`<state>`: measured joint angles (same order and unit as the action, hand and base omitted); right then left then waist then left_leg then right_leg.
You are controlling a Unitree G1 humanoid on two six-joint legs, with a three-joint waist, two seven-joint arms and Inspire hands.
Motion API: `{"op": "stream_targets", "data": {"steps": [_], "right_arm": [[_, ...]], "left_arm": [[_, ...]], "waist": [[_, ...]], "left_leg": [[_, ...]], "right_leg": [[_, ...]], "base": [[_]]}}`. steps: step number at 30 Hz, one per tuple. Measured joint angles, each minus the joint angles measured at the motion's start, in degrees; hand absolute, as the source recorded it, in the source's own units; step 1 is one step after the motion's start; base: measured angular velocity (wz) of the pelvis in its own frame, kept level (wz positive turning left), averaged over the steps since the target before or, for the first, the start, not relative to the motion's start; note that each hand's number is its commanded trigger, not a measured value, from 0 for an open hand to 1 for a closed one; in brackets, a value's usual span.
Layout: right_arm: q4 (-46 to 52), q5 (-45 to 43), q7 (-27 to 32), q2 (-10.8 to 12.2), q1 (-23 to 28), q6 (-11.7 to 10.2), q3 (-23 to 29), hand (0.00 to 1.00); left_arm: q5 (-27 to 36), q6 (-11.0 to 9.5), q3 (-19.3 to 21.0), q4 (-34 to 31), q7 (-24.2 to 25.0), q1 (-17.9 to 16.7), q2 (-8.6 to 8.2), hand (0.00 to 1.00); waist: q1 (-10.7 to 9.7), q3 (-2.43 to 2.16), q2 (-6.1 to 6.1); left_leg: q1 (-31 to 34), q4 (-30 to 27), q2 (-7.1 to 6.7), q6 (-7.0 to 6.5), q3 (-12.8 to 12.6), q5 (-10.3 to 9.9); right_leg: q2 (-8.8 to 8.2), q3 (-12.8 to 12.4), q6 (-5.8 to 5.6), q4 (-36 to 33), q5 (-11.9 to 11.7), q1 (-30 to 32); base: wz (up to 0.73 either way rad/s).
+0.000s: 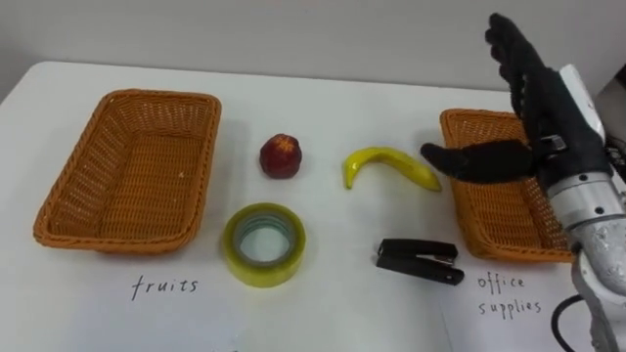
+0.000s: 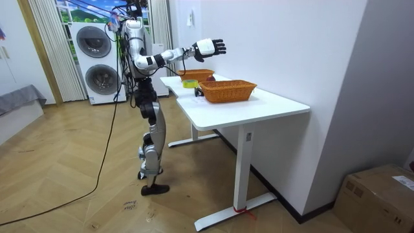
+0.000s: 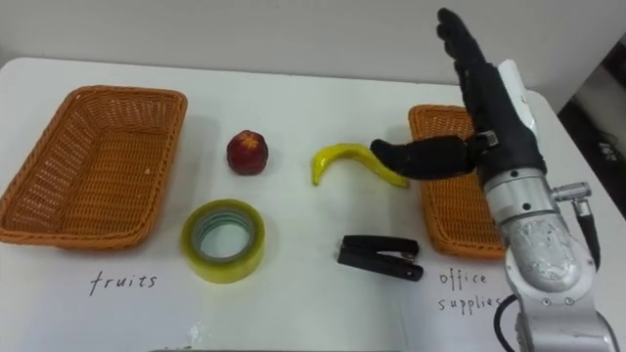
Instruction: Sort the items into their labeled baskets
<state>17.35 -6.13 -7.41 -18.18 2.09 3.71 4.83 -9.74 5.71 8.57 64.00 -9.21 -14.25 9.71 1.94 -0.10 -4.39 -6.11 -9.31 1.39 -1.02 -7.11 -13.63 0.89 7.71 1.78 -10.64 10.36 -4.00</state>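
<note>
My left basket (image 1: 137, 171) shows a bare wicker floor, and so does the part of my right basket (image 1: 489, 210) that I can see. The apple (image 1: 281, 156), banana (image 1: 389, 164), tape roll (image 1: 235, 259) and stapler (image 1: 419, 261) lie on the worktop (image 1: 333, 108) between them. My right robot hand (image 1: 548, 117) hovers over the right basket, fingers straight, thumb out toward the banana, holding nothing.
</note>
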Motion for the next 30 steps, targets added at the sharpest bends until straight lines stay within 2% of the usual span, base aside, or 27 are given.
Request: {"op": "stream_targets", "data": {"steps": [6, 11, 14, 24, 30], "right_arm": [[-0.45, -3.23, -2.94, -0.08, 0.00, 0.22, -0.45, 0.00], [-5.07, -7.18, -6.73, -0.09, 0.05, 2.68, -2.47, 0.00], [-5.87, -9.40, -8.64, -0.09, 0.06, 3.85, -3.39, 0.00], [-7.05, -14.66, -14.08, 0.01, 0.06, 3.98, -3.64, 0.00], [-8.69, -15.00, -16.57, 0.01, 0.06, 6.03, -3.84, 0.00]], "left_arm": [[0.00, 0.24, 0.12, 0.12, 0.38, 0.79, 0.32, 0.00], [-0.05, 0.26, 0.10, 0.10, 1.23, 1.25, 0.42, 0.00], [-0.05, 0.26, 0.10, 0.10, 1.22, 1.33, 0.43, 0.00], [-0.06, 0.57, 0.13, -0.14, 1.44, 1.35, 0.44, 0.00], [-0.04, 0.80, 0.01, -0.47, 1.38, 1.65, 0.44, 0.00]], "waist": [[0.13, 0.02, -0.39], [0.60, 0.11, -1.00], [0.62, 0.13, -0.99], [1.88, 0.17, -0.96], [1.95, 0.27, -1.08]], "left_leg": [[0.21, -0.20, -0.04, 0.01, 0.01, 0.00], [0.21, -0.40, -0.14, 0.01, 0.09, 0.00], [0.19, -0.38, -0.11, 0.01, 0.10, 0.00], [0.21, -0.34, -0.18, 0.01, 0.17, 0.00], [0.32, -0.34, -0.27, 0.01, 0.73, 0.00]], "right_leg": [[0.00, 0.34, 0.02, 0.04, -0.01, 0.04], [0.01, 0.24, 0.04, 0.03, -0.09, -0.10], [0.00, 0.19, 0.03, 0.04, -0.10, -0.08], [0.05, 0.17, 0.05, 0.08, -0.11, -0.06], [0.08, 0.21, 0.05, 0.15, -0.11, -0.05]], "base": [[0.00], [0.00], [0.00], [0.00], [0.00]]}}
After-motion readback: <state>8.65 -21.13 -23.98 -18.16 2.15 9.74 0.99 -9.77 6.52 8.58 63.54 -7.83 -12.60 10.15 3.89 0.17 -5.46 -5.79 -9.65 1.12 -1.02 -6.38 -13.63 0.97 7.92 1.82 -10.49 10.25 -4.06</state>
